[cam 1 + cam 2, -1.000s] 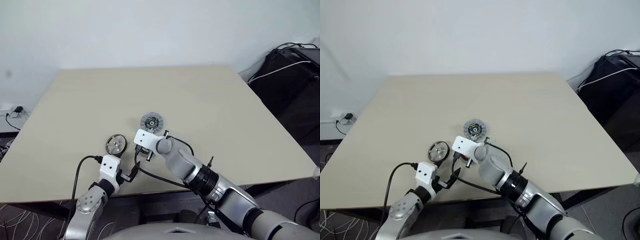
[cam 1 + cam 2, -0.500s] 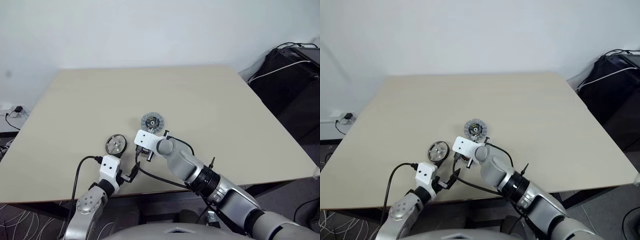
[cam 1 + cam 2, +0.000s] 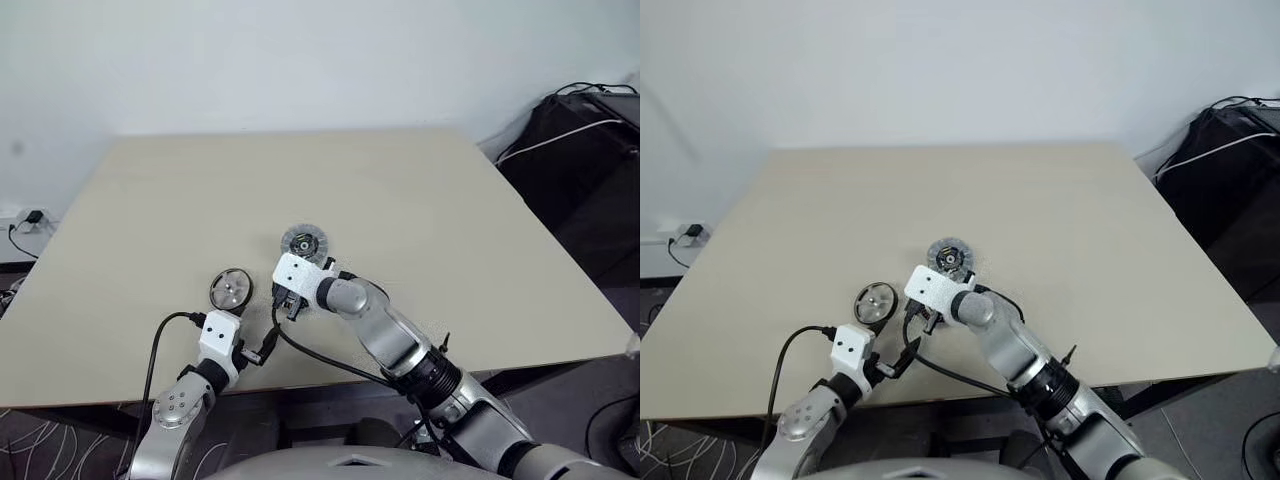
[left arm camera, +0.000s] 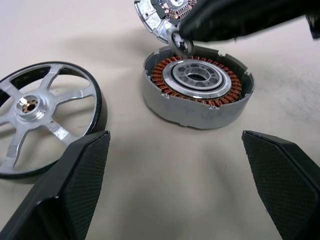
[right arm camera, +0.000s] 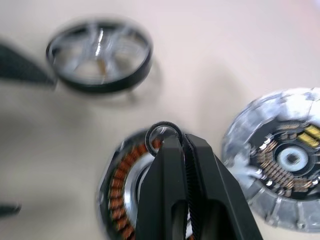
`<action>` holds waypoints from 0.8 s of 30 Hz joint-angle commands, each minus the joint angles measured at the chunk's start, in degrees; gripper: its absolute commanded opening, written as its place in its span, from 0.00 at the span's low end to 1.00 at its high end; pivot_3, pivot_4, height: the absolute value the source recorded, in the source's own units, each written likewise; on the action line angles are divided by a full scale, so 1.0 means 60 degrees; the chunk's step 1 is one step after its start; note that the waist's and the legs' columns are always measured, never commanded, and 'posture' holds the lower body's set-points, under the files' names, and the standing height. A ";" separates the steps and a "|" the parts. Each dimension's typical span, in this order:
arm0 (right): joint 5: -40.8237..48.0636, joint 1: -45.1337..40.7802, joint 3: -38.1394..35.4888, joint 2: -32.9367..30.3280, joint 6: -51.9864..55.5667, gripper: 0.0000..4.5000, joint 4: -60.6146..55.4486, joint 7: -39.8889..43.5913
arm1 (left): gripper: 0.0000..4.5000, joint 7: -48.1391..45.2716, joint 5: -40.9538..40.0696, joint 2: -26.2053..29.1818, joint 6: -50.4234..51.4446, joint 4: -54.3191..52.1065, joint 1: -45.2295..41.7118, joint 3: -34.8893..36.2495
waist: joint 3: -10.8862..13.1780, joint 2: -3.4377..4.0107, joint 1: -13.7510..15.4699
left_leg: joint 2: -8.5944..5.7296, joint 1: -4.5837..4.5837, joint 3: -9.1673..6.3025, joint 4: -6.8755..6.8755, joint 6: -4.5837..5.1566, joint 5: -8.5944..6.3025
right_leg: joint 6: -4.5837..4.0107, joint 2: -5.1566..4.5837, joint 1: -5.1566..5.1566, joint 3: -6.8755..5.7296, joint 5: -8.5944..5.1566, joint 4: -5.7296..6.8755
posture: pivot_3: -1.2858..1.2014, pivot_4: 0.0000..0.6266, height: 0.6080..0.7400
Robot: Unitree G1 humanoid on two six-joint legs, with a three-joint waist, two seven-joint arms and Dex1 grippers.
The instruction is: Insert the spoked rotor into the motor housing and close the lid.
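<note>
Left wrist view: three round parts on the pale surface (image 3: 450,210), one of each. One motor housing (image 4: 197,87) lies ahead between the spread fingers of the left claw (image 4: 175,185), copper windings ringing its open centre, no rotor inside. One spoked rotor (image 4: 42,117) lies flat beside it, apart. One lid (image 5: 285,160), dark-centred face showing, sits beyond the housing. Right claw (image 5: 172,142) is closed on one small metal ring (image 5: 161,131), poised just above the housing's rim.
</note>
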 commanded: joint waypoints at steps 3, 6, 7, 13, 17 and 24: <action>0.0502 0.0067 -0.0909 0.0181 -0.0107 0.00 -0.0285 -0.0062 | 1.00 -0.0042 -0.0033 -0.0017 -0.0108 -0.0160 -0.0083 0.0015 | 0.0002 -0.0003 -0.0009 | 0.0000 0.0002 0.0000 0.0000 0.0000 0.0000 | 0.0001 0.0001 0.0001 0.0003 0.0001 0.0000 | 0.52 0.00 1.00; 0.0389 -0.0102 -0.0827 0.0200 0.0840 0.00 -0.0124 -0.0003 | 1.00 -0.0079 -0.0035 0.0007 -0.0082 -0.0156 -0.0107 0.0004 | 0.0002 -0.0002 -0.0009 | 0.0001 0.0002 0.0000 0.0000 0.0000 0.0001 | -0.0001 0.0001 -0.0002 0.0002 0.0000 0.0002 | 0.52 0.00 1.00; 0.0374 -0.0192 -0.0848 0.0265 0.1264 0.00 -0.0055 -0.0039 | 1.00 -0.0087 -0.0038 0.0010 -0.0077 -0.0157 -0.0118 0.0003 | 0.0002 -0.0002 -0.0010 | 0.0002 0.0002 0.0001 0.0000 0.0000 0.0001 | -0.0002 0.0001 -0.0002 0.0002 0.0000 0.0003 | 0.52 0.00 1.00; 0.0555 -0.0603 -0.0995 0.0452 0.2429 0.00 0.0458 -0.0016 | 1.00 -0.0119 -0.0031 0.0000 -0.0081 -0.0171 -0.0108 -0.0002 | 0.0004 0.0002 -0.0021 | 0.0003 0.0000 0.0001 0.0000 0.0000 0.0000 | -0.0015 -0.0001 -0.0005 0.0008 -0.0006 0.0003 | 0.52 0.00 1.00; 0.0574 -0.0792 -0.0890 0.0420 0.2746 0.00 0.0720 0.0001 | 1.00 -0.0108 -0.0031 -0.0016 -0.0083 -0.0206 -0.0060 0.0011 | 0.0004 0.0002 -0.0019 | 0.0002 -0.0003 0.0000 -0.0002 0.0000 0.0000 | -0.0017 -0.0002 -0.0008 0.0008 -0.0007 0.0001 | 0.52 0.00 1.00; 0.0638 -0.1026 -0.0638 0.0317 0.3112 0.00 0.0821 0.0239 | 1.00 -0.0088 -0.0035 -0.0031 -0.0073 -0.0248 -0.0013 0.0015 | 0.0005 0.0009 -0.0033 | 0.0002 -0.0004 0.0000 -0.0002 0.0000 0.0000 | -0.0017 -0.0002 -0.0012 0.0010 -0.0007 0.0003 | 0.52 0.00 1.00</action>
